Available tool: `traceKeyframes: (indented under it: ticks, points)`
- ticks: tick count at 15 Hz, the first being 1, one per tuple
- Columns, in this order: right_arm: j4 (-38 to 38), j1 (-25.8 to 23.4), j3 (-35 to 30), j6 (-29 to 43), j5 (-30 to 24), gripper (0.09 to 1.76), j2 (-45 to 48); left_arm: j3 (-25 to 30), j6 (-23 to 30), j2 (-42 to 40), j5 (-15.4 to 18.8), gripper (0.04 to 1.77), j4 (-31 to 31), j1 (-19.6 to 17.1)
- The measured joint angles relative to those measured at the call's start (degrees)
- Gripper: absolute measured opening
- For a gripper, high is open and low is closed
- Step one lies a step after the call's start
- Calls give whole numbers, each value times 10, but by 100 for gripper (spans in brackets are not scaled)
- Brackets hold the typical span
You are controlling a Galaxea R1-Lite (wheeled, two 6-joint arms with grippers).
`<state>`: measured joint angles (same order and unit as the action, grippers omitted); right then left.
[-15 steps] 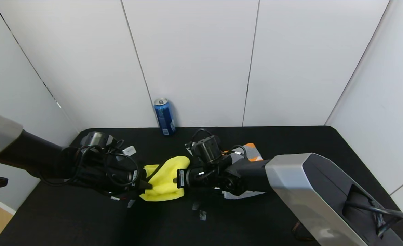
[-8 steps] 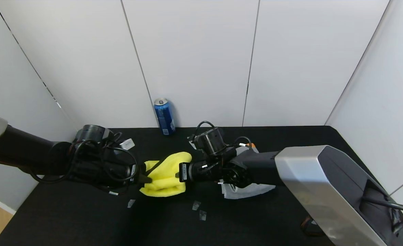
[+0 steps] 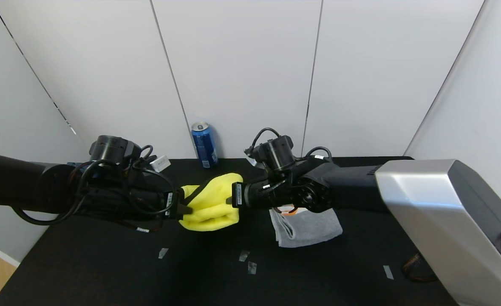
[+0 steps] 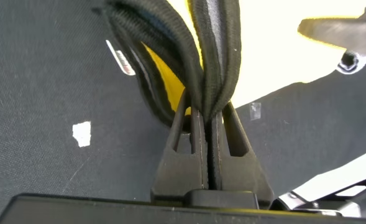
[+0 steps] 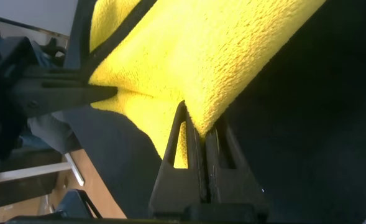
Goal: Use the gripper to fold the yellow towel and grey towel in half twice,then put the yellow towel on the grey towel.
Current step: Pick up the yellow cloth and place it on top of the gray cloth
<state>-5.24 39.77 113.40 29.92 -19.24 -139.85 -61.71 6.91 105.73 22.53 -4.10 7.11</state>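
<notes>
- left claw (image 3: 181, 209) is clamped on the left edge of the yellow towel (image 3: 211, 208)
- towel hangs bunched above the worktop (image 3: 106, 272), held between both claws
- right claw (image 3: 232, 199) pinches its right edge
- grey towel (image 3: 305, 227) lies folded on the worktop, just right

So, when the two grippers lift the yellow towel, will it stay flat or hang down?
The yellow towel probably sags: held between the left gripper and right gripper, its middle bulges in soft rolls. It looks light, since pinches at two edges carry it. Its fluffy pile likely grips rather than slips.
</notes>
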Motion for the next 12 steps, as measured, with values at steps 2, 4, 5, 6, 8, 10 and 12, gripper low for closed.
traceKeyframes:
  ticks: [2, 4, 5, 6, 8, 10, 12]
  points:
    - [-20, -10, -6, -8, 1, 14, 20, -7, 0, -10, -36, 14, -1, 30]
    - [-41, -23, -14, -16, 1, 14, 41, -17, 1, -16, -72, 14, -3, 62]
    - [-50, -30, -20, -23, 1, 14, 52, -22, 2, -18, -85, 14, -3, 78]
    - [-58, -37, -27, -30, 1, 14, 63, -29, 2, -19, -99, 14, -4, 94]
    - [-62, -51, -52, -41, 0, 14, 86, -44, 3, -18, -124, 14, -6, 129]
    - [-62, -66, -82, -47, 0, 14, 109, -60, 4, -14, -147, 14, -6, 163]
    - [-59, -81, -115, -56, 0, 14, 131, -77, 5, -6, -161, 14, -6, 191]
